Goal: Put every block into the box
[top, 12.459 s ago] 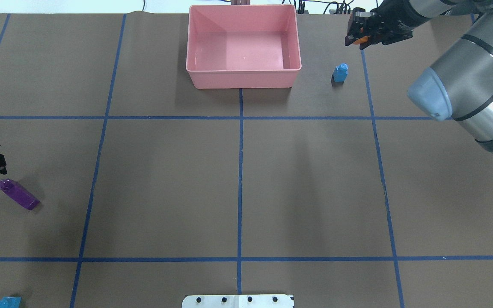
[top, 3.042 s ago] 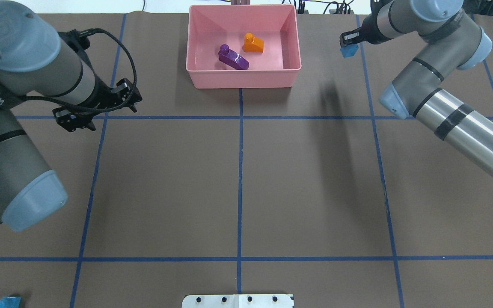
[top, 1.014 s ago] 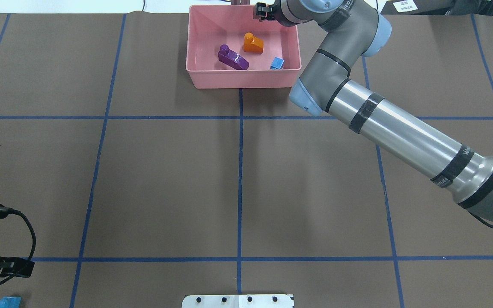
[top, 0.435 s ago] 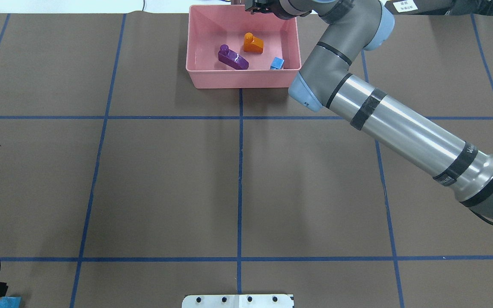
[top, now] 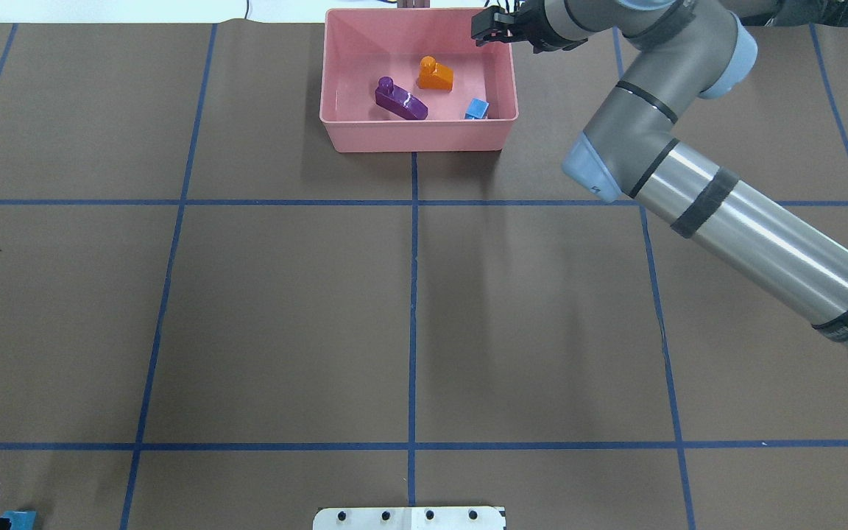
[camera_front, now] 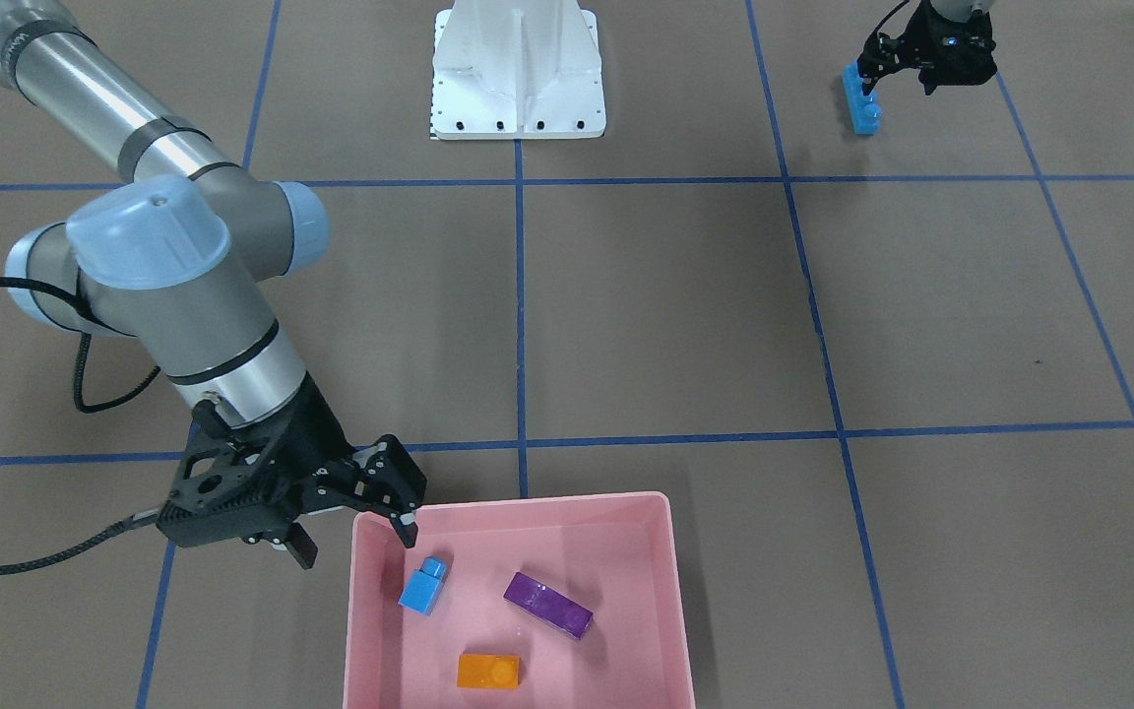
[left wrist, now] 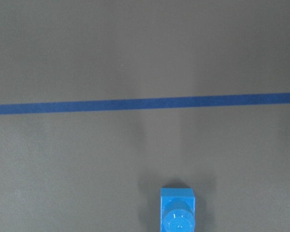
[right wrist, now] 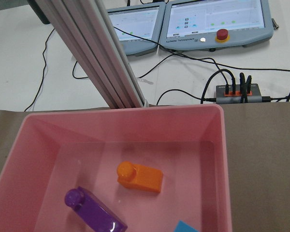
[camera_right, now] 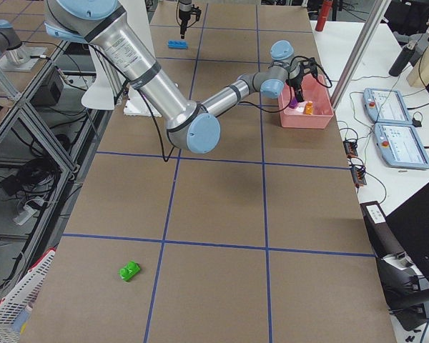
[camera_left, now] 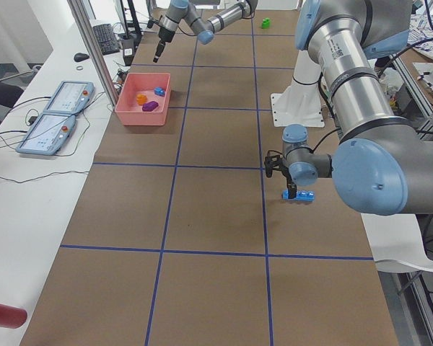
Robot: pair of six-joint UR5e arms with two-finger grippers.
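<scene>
Right hand shifted to box corner, open, empty | holds glossy orange block, purple block, small blue block

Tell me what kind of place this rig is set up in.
Most likely a robotics lab: a table gridded with blue tape, teach pendants lying on the side bench, and an aluminium frame post beside the work area.

Box: smooth, glossy pink plastic was seen. Purple block, orange block: shiny plastic, reflections noted. Table: covered with matt brown paper. Right arm tube: polished metal.
</scene>
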